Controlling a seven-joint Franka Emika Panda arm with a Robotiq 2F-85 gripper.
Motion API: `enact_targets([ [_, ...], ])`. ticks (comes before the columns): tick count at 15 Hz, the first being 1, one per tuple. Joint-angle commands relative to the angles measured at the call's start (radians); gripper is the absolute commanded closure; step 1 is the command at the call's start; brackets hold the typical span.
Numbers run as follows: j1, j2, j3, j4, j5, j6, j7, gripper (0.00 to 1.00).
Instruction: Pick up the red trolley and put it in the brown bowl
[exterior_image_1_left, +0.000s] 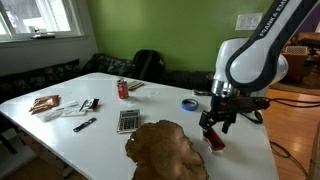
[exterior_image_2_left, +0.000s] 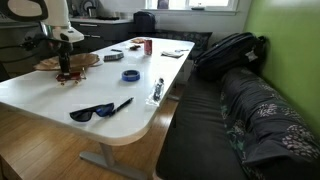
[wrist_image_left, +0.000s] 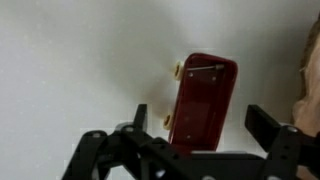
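Open hand (exterior_image_1_left: 212, 124) low over the trolley (exterior_image_1_left: 214, 140) beside the bowl (exterior_image_1_left: 165, 150).
In the wrist view the fingers are spread wide and hold nothing; the trolley lies flat on the white bench (exterior_image_1_left: 160, 100) between them. It sits just beside the bowl, outside it, close to a bench edge.

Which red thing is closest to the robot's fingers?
The red trolley, lying flat between the fingers; the red soda can stands upright far away.
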Motion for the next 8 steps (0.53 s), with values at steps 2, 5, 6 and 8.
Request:
enact_targets([
  [2, 0.014, 0.039, 0.003, 0.015, -0.025, 0.029, 0.058, 0.00],
  [5, 0.019, 0.061, -0.004, 0.022, -0.033, 0.032, 0.075, 0.00],
  [6, 0.018, 0.066, -0.003, 0.023, -0.033, 0.034, 0.076, 0.00],
  [8, 0.013, 0.075, 0.005, 0.026, -0.025, 0.038, 0.070, 0.00],
])
